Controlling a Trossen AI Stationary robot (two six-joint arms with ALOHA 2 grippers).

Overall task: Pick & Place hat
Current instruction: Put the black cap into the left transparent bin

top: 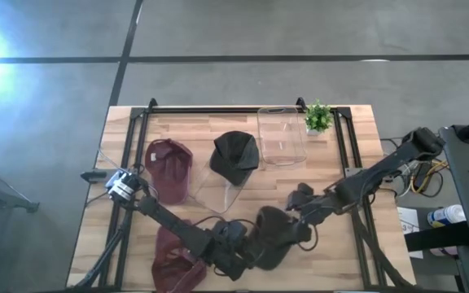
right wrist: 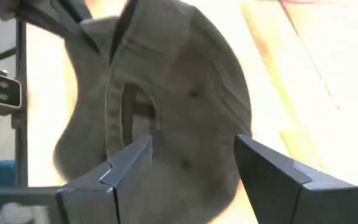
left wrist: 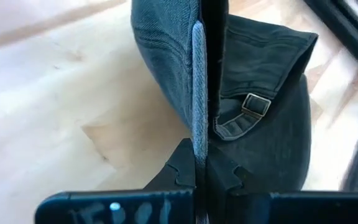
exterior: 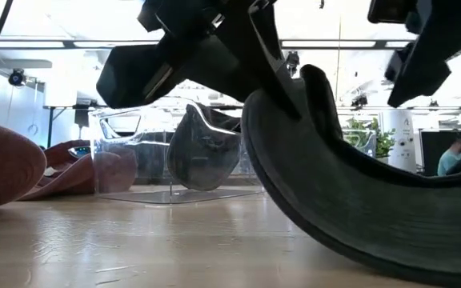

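Observation:
A dark grey hat [top: 277, 238] sits near the table's front, right of middle, and fills the low view [exterior: 334, 192]. My left gripper [top: 247, 244] reaches in from the left and is shut on it [left wrist: 204, 74]. My right gripper [top: 301, 202] hovers open just above and to the right of the hat. In the right wrist view its two fingers [right wrist: 191, 168] stand apart in front of the crown [right wrist: 185, 81] and touch nothing. Whether the hat's lower edge [exterior: 390, 252] touches the tabletop, I cannot tell. My left gripper pinches the hat's cloth between its two shut fingers at the back of the crown [left wrist: 225, 93], right beside the adjusting strap with its brass buckle [left wrist: 253, 104]. The fingers slant down from the table's left side. The crown bulges out on both sides of them.
A black hat [top: 234, 155] sits on a clear stand mid-table. One maroon hat [top: 169, 167] lies at the left and another [top: 173, 262] at the front left. A clear bin [top: 282, 134] and a small plant [top: 317, 116] stand at the back right.

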